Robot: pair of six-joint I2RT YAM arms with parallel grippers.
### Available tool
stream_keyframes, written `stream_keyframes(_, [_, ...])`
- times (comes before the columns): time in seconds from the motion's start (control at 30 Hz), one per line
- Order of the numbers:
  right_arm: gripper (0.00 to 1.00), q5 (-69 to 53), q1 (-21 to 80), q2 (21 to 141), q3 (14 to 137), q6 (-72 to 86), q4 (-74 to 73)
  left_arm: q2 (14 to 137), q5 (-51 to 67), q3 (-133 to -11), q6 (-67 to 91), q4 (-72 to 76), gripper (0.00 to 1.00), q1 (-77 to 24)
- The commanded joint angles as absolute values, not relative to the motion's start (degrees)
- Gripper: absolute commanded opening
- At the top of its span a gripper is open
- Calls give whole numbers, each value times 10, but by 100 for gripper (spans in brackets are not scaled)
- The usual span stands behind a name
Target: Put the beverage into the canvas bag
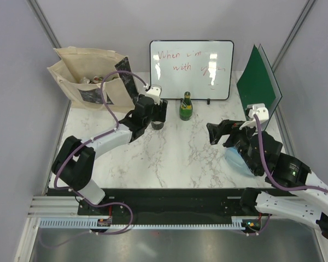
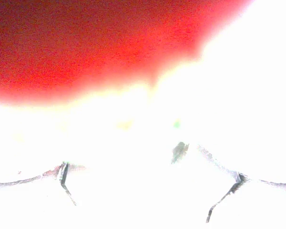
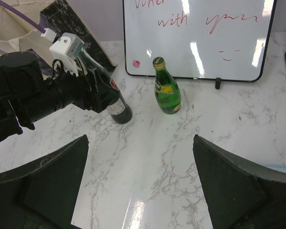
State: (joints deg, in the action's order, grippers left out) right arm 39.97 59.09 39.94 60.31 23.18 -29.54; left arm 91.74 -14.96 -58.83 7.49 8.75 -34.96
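Two bottles stand on the surface (image 1: pixel 180 158) before the whiteboard (image 1: pixel 191 68): the green bottle (image 1: pixel 186 106) just in front, the dark bottle (image 3: pixel 120 112) to its left. My left gripper (image 1: pixel 156 112) surrounds the dark bottle; clamped or not, I cannot tell. My right gripper (image 1: pixel 217 134) is wide and empty. The canvas bag (image 1: pixel 79 71) stands left of the whiteboard.

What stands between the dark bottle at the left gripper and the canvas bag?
Nothing visible: bare table lies between the dark bottle and the canvas bag. The green bottle stands on the opposite side.
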Motion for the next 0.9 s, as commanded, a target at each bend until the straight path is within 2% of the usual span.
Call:
stream_keyframes(0.0, [98,412,591,404,598,229,-282,897,-149,-569,64,155,83,-351])
stream_keyframes(0.37, [98,408,591,423,596,225,-272,910,-165,-570,45,175,79,-351])
stream_keyframes(0.5, [98,409,591,422,596,224,-272,920,-169,-571,45,185,86,-351])
stream_keyframes(0.6, [98,410,591,422,594,224,-272,925,-161,-570,47,195,84,-351])
stream_keyframes(0.67, [98,410,591,422,594,225,-272,924,-152,-571,47,199,78,-351])
stream_keyframes(0.77, [98,410,591,424,594,226,-272,920,-150,-570,50,198,55,-351])
stream_keyframes(0.8, [98,409,591,423,593,226,-272,915,-152,-569,50,195,42,-351])
stream_keyframes(0.83, [98,409,591,423,592,228,-272,911,-153,-566,51,195,36,-351])
stream_keyframes(0.87, [98,408,591,422,592,229,-272,906,-155,-563,52,196,24,-351])
